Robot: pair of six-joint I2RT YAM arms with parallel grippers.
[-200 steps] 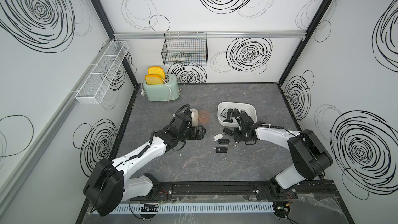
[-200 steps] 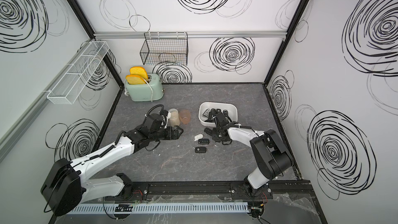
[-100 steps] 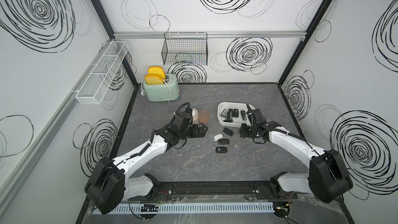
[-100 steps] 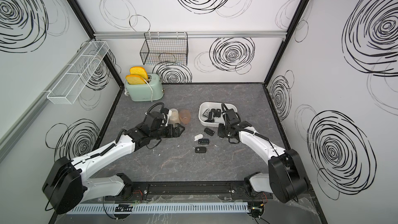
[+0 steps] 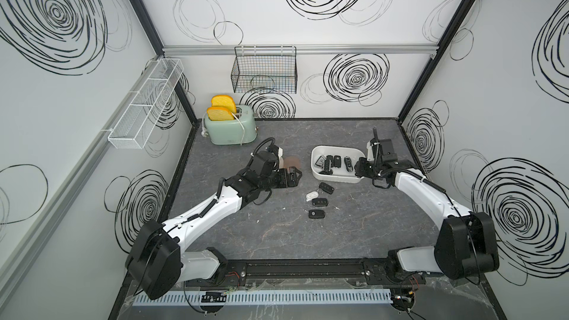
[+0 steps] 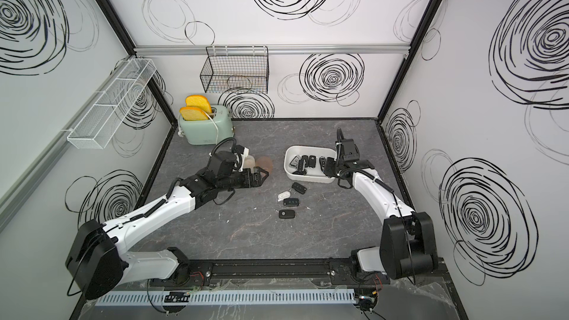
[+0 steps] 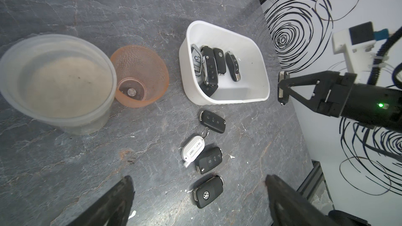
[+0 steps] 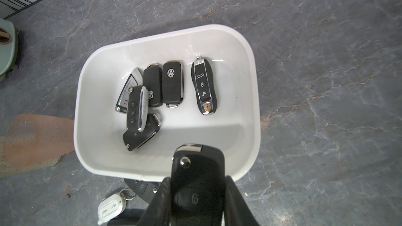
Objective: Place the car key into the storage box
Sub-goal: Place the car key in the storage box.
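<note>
Right gripper (image 8: 198, 184) closed tight on the car key (image 8: 196, 164). Black fob clamped between both fingers (image 8: 162, 194), chrome end jutting past the tips, over the edge of the storage box (image 8: 247, 66). In both top views, key and gripper sit right of frame centre, at the box's right end. Other keys (image 8: 171, 83) lie inside. Left gripper (image 7: 198, 182) spread wide, empty, left of centre.

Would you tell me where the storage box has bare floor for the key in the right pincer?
Free: the storage box floor between the silver-trimmed key and the end wall by the right pincer, plus the strip below the held key. Crowded: the end toward the orange cup, with overlapping keys.
</note>
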